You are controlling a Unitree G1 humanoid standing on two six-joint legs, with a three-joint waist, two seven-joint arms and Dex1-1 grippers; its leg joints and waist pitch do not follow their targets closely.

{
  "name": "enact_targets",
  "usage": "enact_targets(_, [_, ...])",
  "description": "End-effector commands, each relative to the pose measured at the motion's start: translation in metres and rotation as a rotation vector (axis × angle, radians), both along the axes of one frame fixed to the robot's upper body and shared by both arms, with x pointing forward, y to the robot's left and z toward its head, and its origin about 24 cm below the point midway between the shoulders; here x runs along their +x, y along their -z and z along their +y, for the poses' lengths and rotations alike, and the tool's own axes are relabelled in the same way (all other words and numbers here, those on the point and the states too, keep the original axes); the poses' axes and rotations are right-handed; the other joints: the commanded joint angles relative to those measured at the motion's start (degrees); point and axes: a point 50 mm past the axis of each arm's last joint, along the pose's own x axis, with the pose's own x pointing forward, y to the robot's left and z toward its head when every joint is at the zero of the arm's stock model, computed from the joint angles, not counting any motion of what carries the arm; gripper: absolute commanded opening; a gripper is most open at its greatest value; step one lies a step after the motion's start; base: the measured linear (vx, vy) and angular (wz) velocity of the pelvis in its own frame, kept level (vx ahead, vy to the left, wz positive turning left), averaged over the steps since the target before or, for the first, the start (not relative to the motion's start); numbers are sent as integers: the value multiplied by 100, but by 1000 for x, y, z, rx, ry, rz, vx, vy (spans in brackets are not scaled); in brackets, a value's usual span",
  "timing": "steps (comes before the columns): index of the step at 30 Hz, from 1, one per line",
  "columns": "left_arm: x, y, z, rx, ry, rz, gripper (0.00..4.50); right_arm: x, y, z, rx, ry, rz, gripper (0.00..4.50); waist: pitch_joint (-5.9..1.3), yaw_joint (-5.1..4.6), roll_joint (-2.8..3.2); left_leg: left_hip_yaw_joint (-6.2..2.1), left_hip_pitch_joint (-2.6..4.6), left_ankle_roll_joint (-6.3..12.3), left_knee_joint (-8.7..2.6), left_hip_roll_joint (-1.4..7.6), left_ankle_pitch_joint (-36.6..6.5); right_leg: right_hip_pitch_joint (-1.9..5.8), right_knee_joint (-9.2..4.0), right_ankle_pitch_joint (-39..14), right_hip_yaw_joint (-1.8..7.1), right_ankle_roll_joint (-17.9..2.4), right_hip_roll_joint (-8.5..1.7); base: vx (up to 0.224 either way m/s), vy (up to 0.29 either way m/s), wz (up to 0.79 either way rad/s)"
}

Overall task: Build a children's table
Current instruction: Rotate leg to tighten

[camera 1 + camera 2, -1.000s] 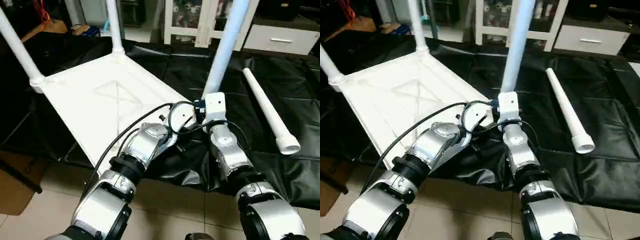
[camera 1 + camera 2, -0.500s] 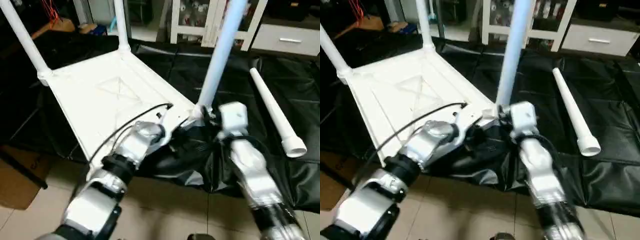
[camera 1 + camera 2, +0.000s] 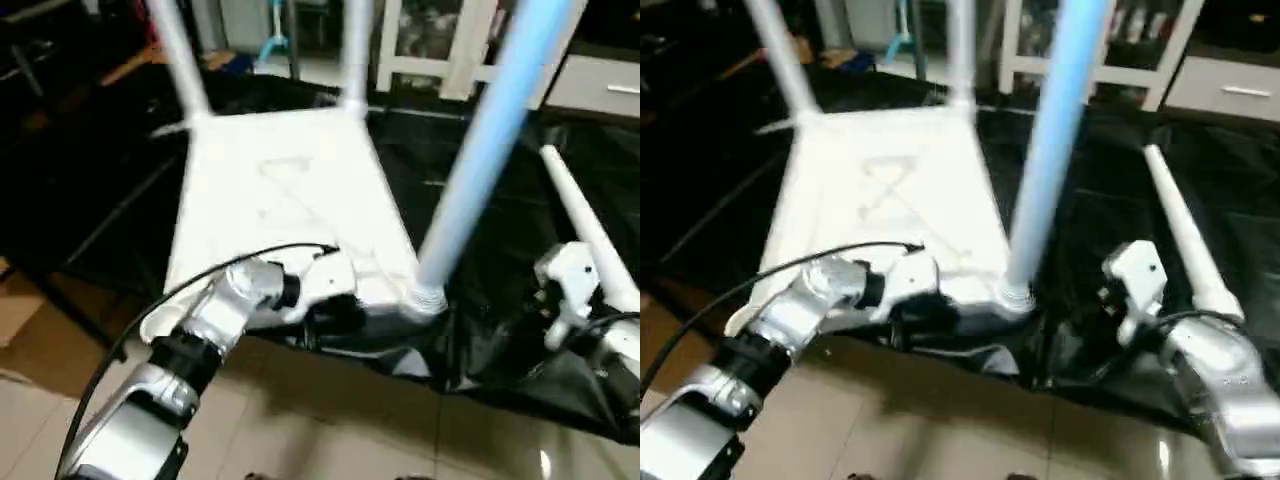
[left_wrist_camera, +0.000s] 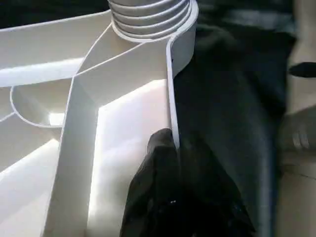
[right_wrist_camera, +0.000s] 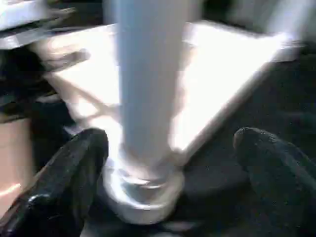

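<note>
Left pincer (image 4: 170, 163) clamped on table top (image 3: 285, 190) rim; right pincer (image 5: 163, 163) wide open, empty, w/ fingers either side of the leg (image 3: 480, 150). Top's light, stiff, slick plastic — hold by rim/ribs.

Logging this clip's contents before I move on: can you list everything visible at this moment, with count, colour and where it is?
table top: one, white, upside down on the black sheet, ribbed underside up.
fitted legs: three, white, standing up from the top's corner sockets, two far, one near.
loose leg: one, white, lying on the sheet right of the top.
black sheet: one, spread over the work table under the table parts.
cabinet: one, white with glass doors, at the back.
cardboard: brown, at the floor's left edge.
left gripper: black fingers shut on the top's near rim.
right gripper: black fingers wide open, either side of the near leg's base.
</note>
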Motion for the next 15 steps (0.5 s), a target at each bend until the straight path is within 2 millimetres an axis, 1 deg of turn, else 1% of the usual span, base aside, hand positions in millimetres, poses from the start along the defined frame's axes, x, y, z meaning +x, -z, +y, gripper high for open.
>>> enact_targets(1, [-9,-2,-13,-62,85,-4,0,-2,-5,2,-8,-122,41,448,-321,-22,-205,-244,132,846,-518,442,-899,226,-289,-660,150,-1192,-202,0,0,0])
enact_targets(2, [-9,-2,-14,-59,94,-6,0,-1,-5,0,-29,-142,44,448,-324,-13,-214,-242,132,874,-506,430,-906,223,-294,-798,146,-1159,-204,0,0,0])
enact_targets(3, [-9,-2,-14,-59,95,-6,0,-1,-5,0,-32,-144,44,448,-312,-19,-212,-235,129,858,-510,426,-937,208,-319,-978,152,-1112,-204,0,0,0])
enact_targets(4, [-9,-2,-14,-59,99,-7,0,1,-5,0,-51,-163,45,448,-310,-21,-219,-237,137,808,-516,425,-1032,193,-335,-1205,149,-1082,-205,0,0,0])
enact_targets(5, [-11,-3,-15,-63,107,-3,0,5,-5,-2,-61,-188,49,448,-308,-31,-246,-236,126,786,-520,422,-1069,201,-350,-1309,150,-1050,-200,0,0,0])
enact_targets(6, [-12,-4,-15,-67,113,-1,0,11,-6,-2,-65,-194,41,448,-322,-28,-240,-241,144,732,-517,427,-1065,189,-346,-1361,153,-1060,-203,0,0,0])
enact_targets(7, [-12,-4,-15,-67,114,-2,0,12,-6,-2,-65,-192,38,448,-331,-39,-259,-237,137,717,-508,422,-1006,189,-331,-1302,153,-1084,-193,0,0,0])
enact_targets(8, [-12,-4,-16,-68,116,-3,0,16,-7,-1,-68,-187,28,448,-334,-29,-259,-231,150,723,-503,422,-954,183,-331,-1239,157,-1093,-190,0,0,0])
enact_targets(9, [-13,-5,-16,-71,119,-4,0,21,-8,1,-56,-187,23,421,-344,-40,-307,-218,143,761,-490,415,-859,186,-318,-1127,158,-1125,-179,0,0,0])
enact_targets(10, [-13,-5,-16,-71,120,-4,0,22,-8,1,-50,-190,27,421,-354,-27,-283,-221,144,806,-477,412,-738,192,-290,-1000,158,-1160,-188,0,0,0])
enact_targets(11, [-13,-6,-17,-75,123,-4,0,24,-7,3,-36,-208,46,421,-356,-19,-279,-217,147,840,-468,413,-691,191,-284,-947,157,-1169,-185,0,0,0])
enact_targets(13, [-14,-7,-17,-76,127,-4,0,25,-5,5,-25,-240,78,390,-372,3,-275,-214,142,994,-438,417,-429,205,-242,-659,158,-1221,-185,0,0,0])
enact_targets(15, [-14,-7,-17,-75,129,-4,0,26,-4,5,-29,-254,86,374,-389,13,-275,-212,133,1097,-412,410,-236,212,-204,-461,147,-1272,-177,0,0,0])
